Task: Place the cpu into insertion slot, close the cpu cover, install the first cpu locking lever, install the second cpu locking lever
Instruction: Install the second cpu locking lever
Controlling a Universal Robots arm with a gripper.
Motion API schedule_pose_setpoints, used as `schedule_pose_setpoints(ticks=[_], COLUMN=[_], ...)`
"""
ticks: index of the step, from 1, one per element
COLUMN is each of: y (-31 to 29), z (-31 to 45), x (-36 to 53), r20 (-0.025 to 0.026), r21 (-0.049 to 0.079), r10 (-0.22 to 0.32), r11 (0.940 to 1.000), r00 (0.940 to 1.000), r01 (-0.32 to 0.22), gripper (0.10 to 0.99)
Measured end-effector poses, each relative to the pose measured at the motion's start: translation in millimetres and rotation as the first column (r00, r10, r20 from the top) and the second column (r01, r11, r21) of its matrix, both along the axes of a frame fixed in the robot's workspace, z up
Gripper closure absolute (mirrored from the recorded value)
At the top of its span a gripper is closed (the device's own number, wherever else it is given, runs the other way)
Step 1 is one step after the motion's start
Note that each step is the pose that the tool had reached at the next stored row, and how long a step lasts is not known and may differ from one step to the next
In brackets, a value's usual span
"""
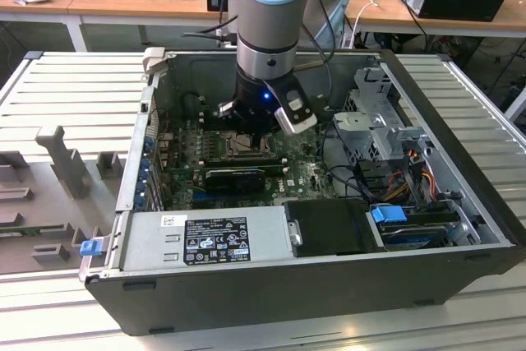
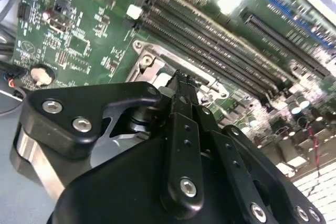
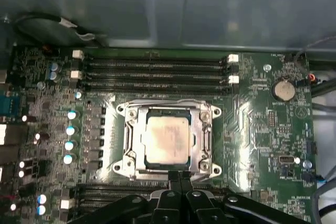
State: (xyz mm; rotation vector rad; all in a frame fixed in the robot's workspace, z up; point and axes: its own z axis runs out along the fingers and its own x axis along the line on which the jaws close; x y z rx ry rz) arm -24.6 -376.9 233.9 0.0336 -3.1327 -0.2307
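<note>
The cpu [image 3: 167, 139] lies flat in the insertion slot [image 3: 127, 156], its pale metal face up. The silvery cpu cover [image 3: 203, 136] is folded down around it, framing the chip through its cut-out centre. A thin wire lever [image 3: 168, 103] runs along the socket's side nearest the memory slots. My gripper [image 3: 180, 178] is shut, its black fingers pressed together, and the tips sit at the socket's edge opposite that side. In the second wrist view the gripper [image 2: 181, 78] hangs just over the socket's metal rim [image 2: 149, 62]. In the exterior view the arm's wrist [image 1: 265, 96] stands over the socket [image 1: 238, 147].
Long black memory slots [image 3: 152, 73] flank the socket, with a coin battery [image 3: 282, 89] and a row of capacitors [image 3: 70, 129] beside it. The open case [image 1: 271, 285] walls in the board. A power supply [image 1: 214, 237], a drive cage [image 1: 385, 131] and loose cables [image 1: 345, 174] crowd it.
</note>
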Motion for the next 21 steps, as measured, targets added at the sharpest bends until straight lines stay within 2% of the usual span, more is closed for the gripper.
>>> schedule_pose_setpoints(ticks=[1, 2, 3, 4, 5, 7, 11, 12, 14, 19, 21], y=[-2.6, -3.7, -4.8, -6.1, -7.7, -10.4, -10.4, -10.7, -14.0, -19.5, -19.7], z=[0.0, -0.1, -0.3, -0.3, -0.4, -2.0, -12.2, -13.6, -15.0, -17.2, -19.0], x=[0.0, -0.8, -3.2, -4.3, -5.5, -18.5, -22.0, -23.5, -30.7, -47.1, -50.2], r20=[-0.0002, -0.0003, -0.0001, -0.0001, -0.0001, 0.0000, -0.0001, 0.0001, 0.0016, 0.0030, 0.0035], r21=[0.000, 0.006, 0.019, 0.022, 0.023, 0.024, 0.024, 0.031, 0.054, 0.077, 0.082], r10=[0.001, 0.007, 0.014, 0.017, 0.019, 0.029, 0.053, 0.056, 0.059, 0.064, 0.065], r11=[1.0000, 1.0000, 0.9997, 0.9996, 0.9996, 0.9993, 0.9983, 0.9980, 0.9968, 0.9950, 0.9945], r00=[1.0000, 1.0000, 0.9999, 0.9999, 0.9998, 0.9996, 0.9986, 0.9984, 0.9983, 0.9979, 0.9979], r01=[-0.001, -0.007, -0.014, -0.017, -0.019, -0.029, -0.053, -0.056, -0.059, -0.064, -0.065], gripper=[0.980, 0.980, 0.980, 0.980, 0.980, 0.980, 0.980, 0.980, 0.980, 0.980, 0.980])
